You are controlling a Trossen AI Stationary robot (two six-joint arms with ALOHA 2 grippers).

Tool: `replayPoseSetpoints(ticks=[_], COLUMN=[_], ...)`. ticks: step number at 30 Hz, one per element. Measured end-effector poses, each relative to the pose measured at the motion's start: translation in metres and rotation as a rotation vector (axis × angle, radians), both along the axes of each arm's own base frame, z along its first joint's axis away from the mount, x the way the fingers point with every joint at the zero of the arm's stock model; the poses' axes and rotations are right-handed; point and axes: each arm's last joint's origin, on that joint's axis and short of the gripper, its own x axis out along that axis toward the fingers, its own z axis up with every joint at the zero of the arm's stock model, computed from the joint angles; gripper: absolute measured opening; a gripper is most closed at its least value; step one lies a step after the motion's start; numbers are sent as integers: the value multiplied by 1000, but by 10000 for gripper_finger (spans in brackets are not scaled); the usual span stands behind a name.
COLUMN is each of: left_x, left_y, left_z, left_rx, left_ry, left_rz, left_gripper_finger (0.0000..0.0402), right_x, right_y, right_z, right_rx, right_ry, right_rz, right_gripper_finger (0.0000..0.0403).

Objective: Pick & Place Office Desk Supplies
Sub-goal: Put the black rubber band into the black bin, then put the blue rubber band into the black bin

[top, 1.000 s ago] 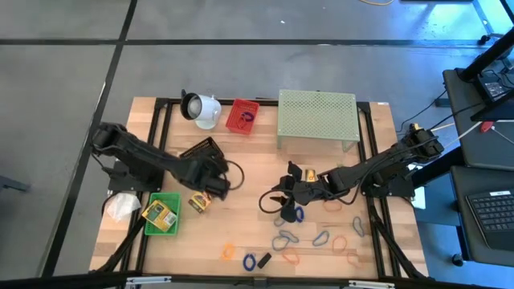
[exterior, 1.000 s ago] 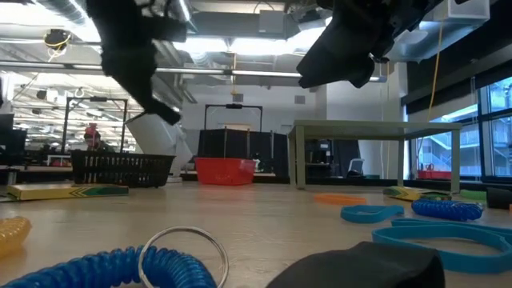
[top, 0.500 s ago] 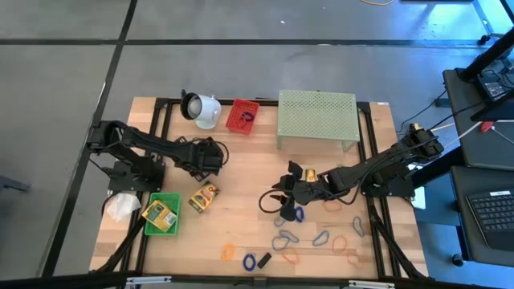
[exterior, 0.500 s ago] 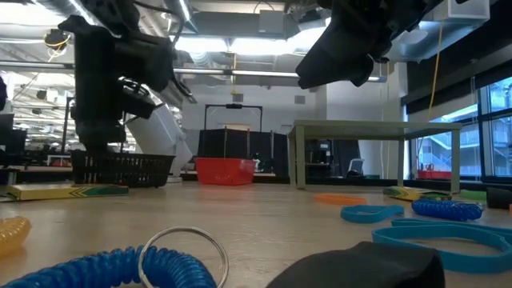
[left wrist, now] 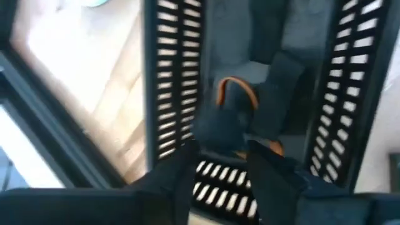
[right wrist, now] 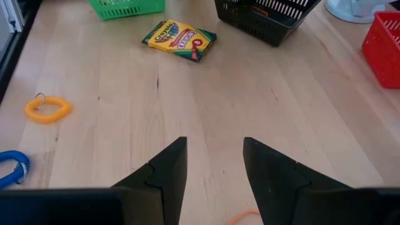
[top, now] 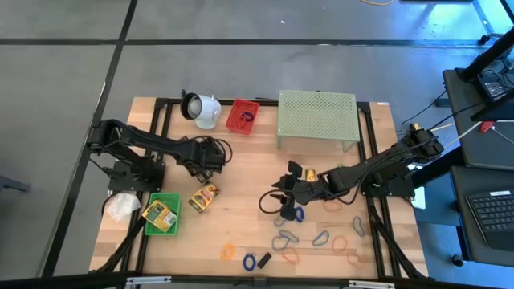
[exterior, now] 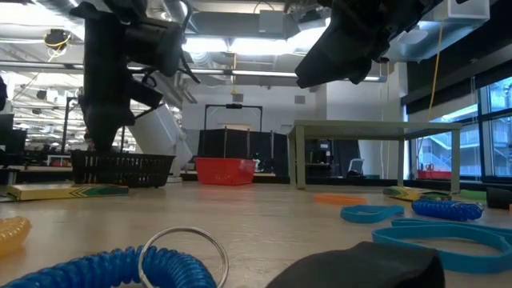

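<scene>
— Where the right wrist view looks across the surface (right wrist: 206,119), we can read "Crayola" on the crayon box (right wrist: 179,39) lying flat near the top of that frame; can we read anything else?

— Yes, "Crayons". The second crayon box (top: 159,213) in the green basket (top: 161,225), lower left of the high view, shows only a yellow-green face.

— What do we get from one view alone?

— Only the left wrist view looks down into the black basket (left wrist: 169,94): a dark item with an orange loop (left wrist: 236,94) lies there, just past the left gripper (left wrist: 222,165), whose fingers stand parted with nothing between them. The high view places that gripper (top: 210,154) at the left centre, over the basket. The right gripper (top: 283,197) hovers mid-frame; its fingers (right wrist: 164,172) are spread, empty.

— And room to move?

— The loose clips and loops (top: 309,238) crowd the lower right. We see bare wood between the crayon box (top: 204,197) and the right gripper. The red basket (top: 242,116) and mesh stand (top: 316,117) sit along the top edge.
</scene>
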Motion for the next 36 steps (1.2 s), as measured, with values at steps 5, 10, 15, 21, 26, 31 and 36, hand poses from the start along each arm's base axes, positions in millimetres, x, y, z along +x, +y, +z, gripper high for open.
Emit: replayPoseSetpoints(ticks=[5,10,15,21,26,31,36], left_x=[-2,0,9,25,41,51,52], left_y=[-1,-4,-9,-26,-53,-80,-103], left_z=[10,18,30,51,57,60,62], left_rx=[-32,-118,-181,-179,-192,-218,-222], left_ry=[56,52,7,-116,-299,-431,-450], left_rz=[19,52,28,-24,-141,-293,-540], left_gripper_finger=[185,204,201,192,193,192,190], right_x=[0,0,-1,-7,-17,-28,-29], right_y=[0,0,2,18,39,51,56], right_z=[0,0,-1,-2,-3,-7,-22], right_rx=[-2,2,91,228,209,178,57], right_ry=[0,0,6,69,96,151,219], right_rz=[2,0,-21,123,223,272,365], right_gripper_finger=[158,158,158,158,158,158,158])
